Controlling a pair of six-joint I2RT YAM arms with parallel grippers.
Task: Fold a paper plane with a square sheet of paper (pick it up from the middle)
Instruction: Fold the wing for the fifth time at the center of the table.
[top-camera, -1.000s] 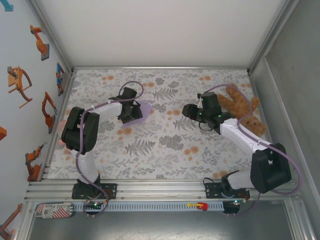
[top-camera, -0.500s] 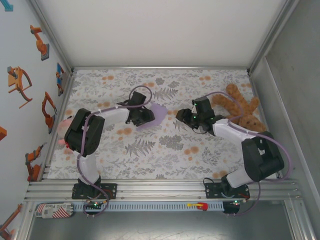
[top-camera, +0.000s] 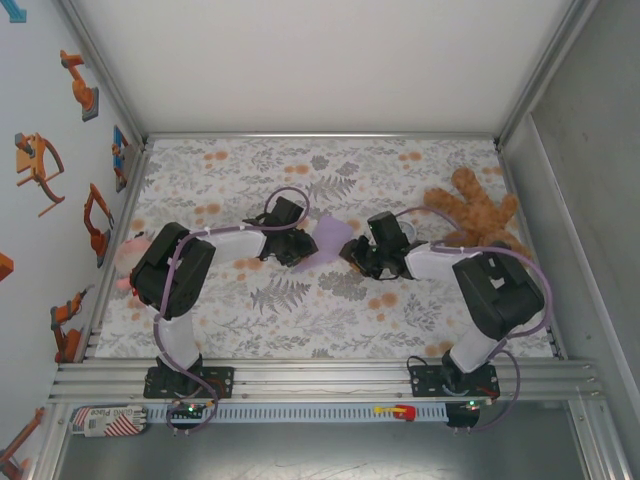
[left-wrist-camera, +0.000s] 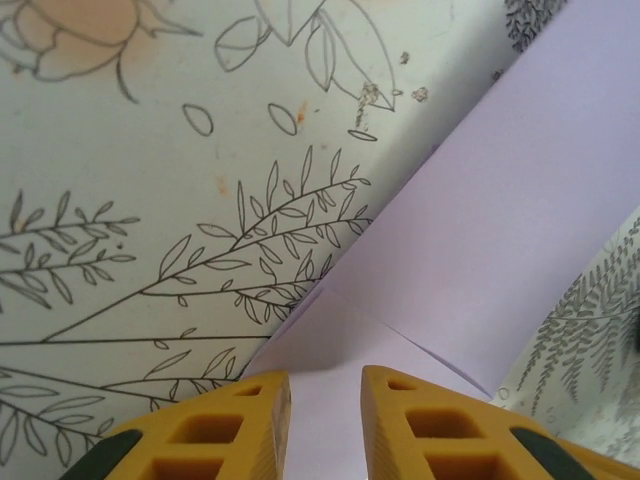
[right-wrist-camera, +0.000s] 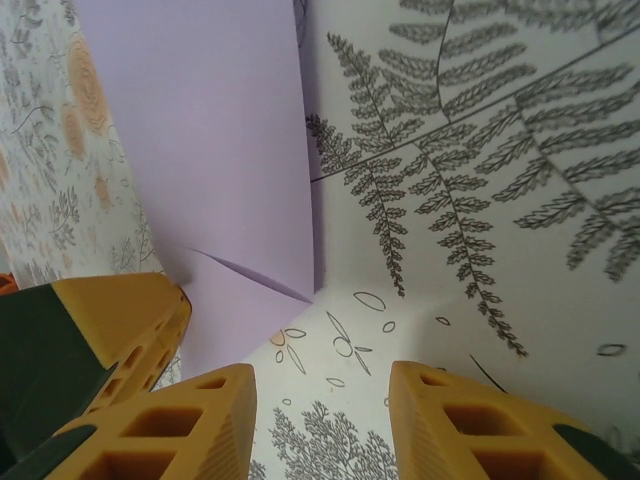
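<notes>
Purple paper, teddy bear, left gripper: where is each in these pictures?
square sheet of paper (top-camera: 330, 240): top external view, on its flat middle.
teddy bear (top-camera: 478, 213): top external view, on its brown body.
left gripper (left-wrist-camera: 325, 384): left wrist view, midway between its yellow fingertips.

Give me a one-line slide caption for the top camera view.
Left hand and right hand flank the lavender paper on a floral tablecloth, teddy bear at far right.

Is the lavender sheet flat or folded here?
Folded, at least partly: the sheet shows one layer's edge lying across another in both wrist views. Fold count: cannot tell.
</notes>
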